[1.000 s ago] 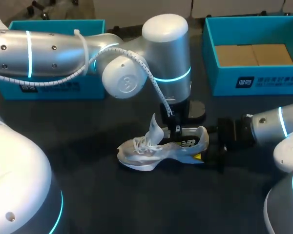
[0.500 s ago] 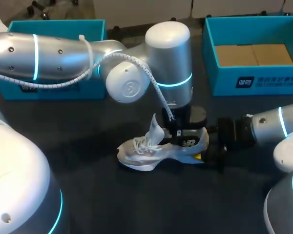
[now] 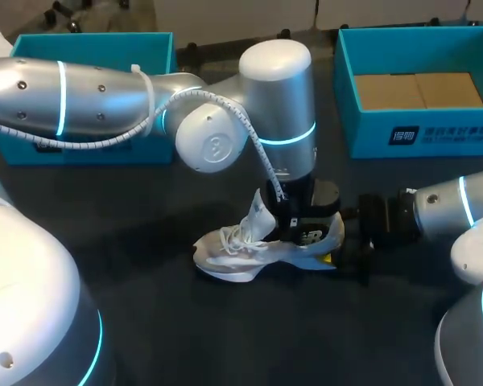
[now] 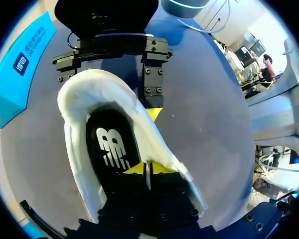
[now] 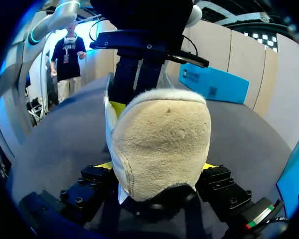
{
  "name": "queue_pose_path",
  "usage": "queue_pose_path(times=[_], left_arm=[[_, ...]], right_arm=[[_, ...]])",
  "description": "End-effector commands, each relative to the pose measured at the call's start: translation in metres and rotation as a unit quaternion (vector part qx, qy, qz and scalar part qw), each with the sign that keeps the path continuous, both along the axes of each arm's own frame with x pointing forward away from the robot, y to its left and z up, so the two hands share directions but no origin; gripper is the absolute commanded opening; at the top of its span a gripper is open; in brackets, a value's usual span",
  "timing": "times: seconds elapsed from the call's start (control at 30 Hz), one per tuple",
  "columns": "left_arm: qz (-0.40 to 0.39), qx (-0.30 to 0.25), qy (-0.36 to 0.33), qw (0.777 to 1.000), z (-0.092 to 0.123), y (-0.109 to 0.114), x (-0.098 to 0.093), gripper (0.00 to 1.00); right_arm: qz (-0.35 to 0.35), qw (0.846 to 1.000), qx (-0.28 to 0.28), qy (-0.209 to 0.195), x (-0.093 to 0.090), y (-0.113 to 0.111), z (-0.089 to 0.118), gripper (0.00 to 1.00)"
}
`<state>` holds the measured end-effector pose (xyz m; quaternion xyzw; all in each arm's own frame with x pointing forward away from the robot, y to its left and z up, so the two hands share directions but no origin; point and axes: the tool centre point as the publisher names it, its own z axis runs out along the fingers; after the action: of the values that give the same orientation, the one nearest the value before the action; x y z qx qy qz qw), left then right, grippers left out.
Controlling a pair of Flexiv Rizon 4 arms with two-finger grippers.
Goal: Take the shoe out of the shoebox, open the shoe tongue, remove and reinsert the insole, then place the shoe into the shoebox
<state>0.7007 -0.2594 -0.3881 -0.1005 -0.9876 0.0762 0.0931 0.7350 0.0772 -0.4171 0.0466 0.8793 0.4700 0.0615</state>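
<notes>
Down has come the left gripper (image 4: 144, 172) over the last second, deeper into the shoe (image 4: 74, 99), while the shoe and the right arm have stayed put. Its yellow tips now stand pressed almost together, low against the insole (image 4: 109, 149) and close under the collar on one side. I cannot tell whether they pinch the insole's edge or only touch it. I judge it reaches there to lift the insole out.

Just past those tips, the tongue (image 3: 260, 215) stands up and forward, which leaves the mouth of the shoe free for that reach.

At the heel, the right gripper (image 5: 157, 167) clamps the shoe from both sides, one yellow fingertip (image 5: 105, 166) showing at each flank. This hold looks meant to keep the shoe upright and steady on the table (image 3: 225, 338) against the left arm's pull.

Well beyond the right gripper sits a teal box (image 3: 419, 133), with only brown card on its floor and no shoe. A second box (image 3: 97, 44) lies behind the left arm, and its inside is hidden.
</notes>
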Motion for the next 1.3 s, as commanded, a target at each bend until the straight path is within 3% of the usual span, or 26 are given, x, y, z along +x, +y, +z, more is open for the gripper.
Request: queue_pose_path(times=[0.03, 0.13, 0.27, 0.33, 0.6, 0.67, 0.73, 0.8, 1.1, 1.3], left_arm=[[0.0, 0.0, 0.001, 1.0, -0.002, -0.001, -0.001, 0.24], [-0.002, 0.001, 0.001, 1.0, -0.003, 0.0, -0.002, 0.27], [-0.001, 0.005, -0.005, 1.0, -0.011, -0.001, 0.0, 0.18], [-0.002, 0.003, -0.014, 1.0, -0.015, -0.003, 0.001, 0.19], [-0.006, 0.004, -0.031, 1.0, -0.029, -0.002, 0.007, 0.31], [-0.006, 0.006, -0.037, 0.999, -0.033, -0.002, 0.009, 0.25], [-0.006, 0.005, -0.047, 0.999, -0.037, -0.002, 0.01, 0.08], [-0.008, 0.004, -0.059, 0.998, -0.041, -0.003, 0.011, 0.0], [0.002, 0.002, -0.092, 0.996, -0.05, -0.003, 0.023, 0.0], [0.006, -0.007, -0.082, 0.997, -0.034, 0.002, 0.031, 0.0]], right_arm=[[-0.001, 1.0, -0.001, 0.0, 0.0, 0.001, -0.002, 0.0], [-0.001, 1.0, -0.001, 0.0, 0.0, 0.001, -0.002, 0.0], [-0.001, 1.0, -0.001, 0.0, 0.0, 0.001, -0.002, 0.0], [-0.001, 1.0, -0.001, 0.0, 0.0, 0.001, -0.002, 0.0], [-0.001, 1.0, -0.001, 0.0, 0.0, 0.001, -0.002, 0.0], [-0.001, 1.0, -0.001, 0.0, 0.0, 0.001, -0.002, 0.0], [-0.001, 1.0, -0.001, 0.0, 0.0, 0.001, -0.002, 0.0], [-0.001, 1.0, -0.001, 0.0, 0.0, 0.001, -0.002, 0.0], [-0.001, 1.0, -0.001, 0.0, 0.0, 0.001, -0.002, 0.0], [-0.001, 1.0, -0.001, 0.0, 0.0, 0.001, -0.002, 0.0]])
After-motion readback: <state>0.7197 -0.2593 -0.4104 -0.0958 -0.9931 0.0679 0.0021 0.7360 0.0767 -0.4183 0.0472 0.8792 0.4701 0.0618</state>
